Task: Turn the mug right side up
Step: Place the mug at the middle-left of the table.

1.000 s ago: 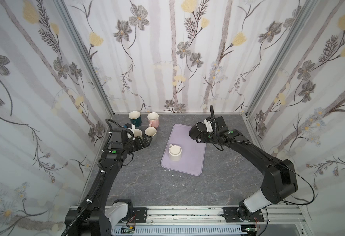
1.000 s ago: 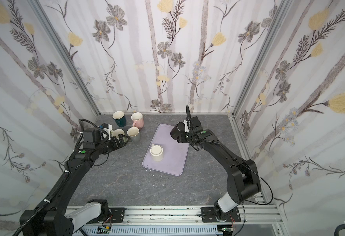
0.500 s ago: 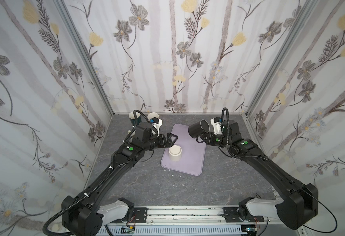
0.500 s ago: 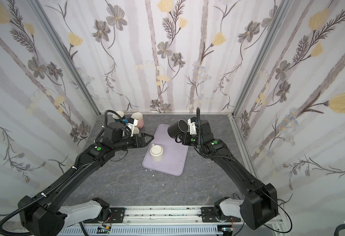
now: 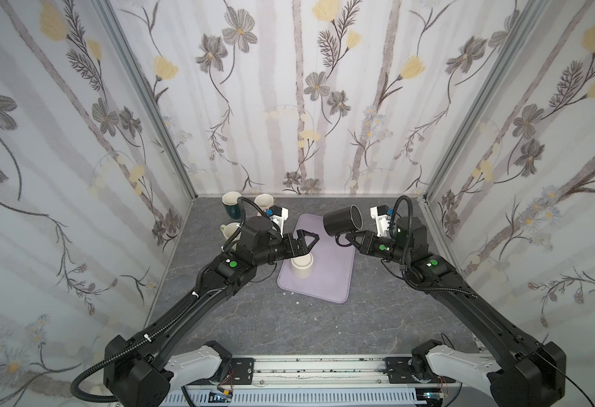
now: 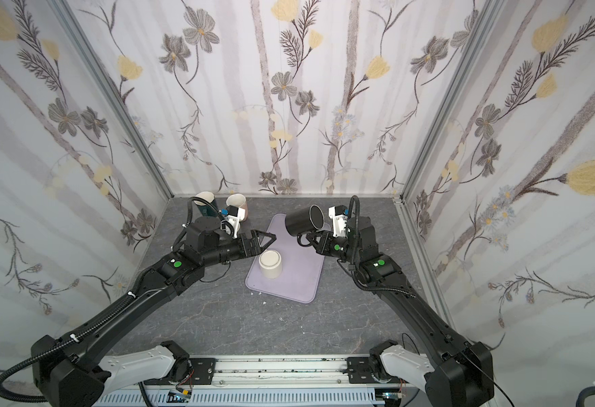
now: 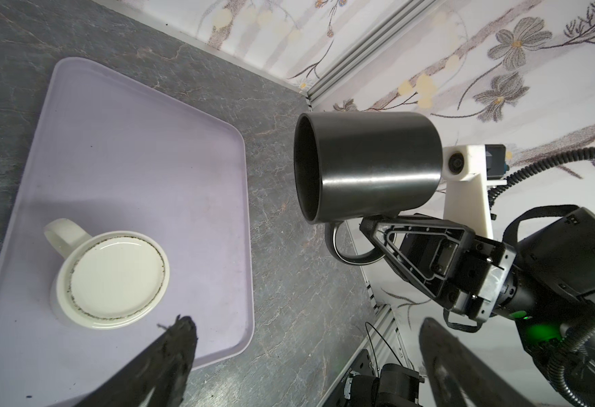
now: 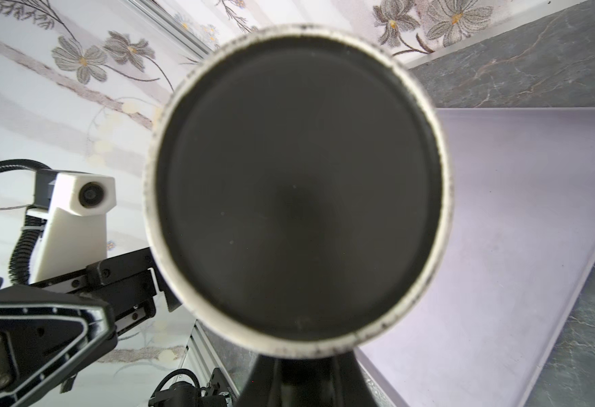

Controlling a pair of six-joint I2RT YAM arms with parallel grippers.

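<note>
Glossy black: grips cylindrical mug [image 5: 342,221] sideways by its loop handle [image 7: 354,253] in clenched right jaws; hangs left jaws released wide over inverted cream ceramic mug [image 5: 302,271] on smooth lilac tray [image 5: 334,278]

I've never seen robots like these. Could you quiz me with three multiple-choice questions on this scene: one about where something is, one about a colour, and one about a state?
1. Where does the white mug stand?
A. on the lavender tray
B. against the back wall
C. on top of another mug

2. What colour is the mug that the right gripper holds in the air?
A. teal
B. black
C. pink

3. How does the white mug sit?
A. upright
B. on its side
C. upside down

Answers:
1 A, it rests on the tray.
2 B, the black mug is held by its handle in the shut jaws.
3 C, its flat base faces up in the left wrist view.
</note>
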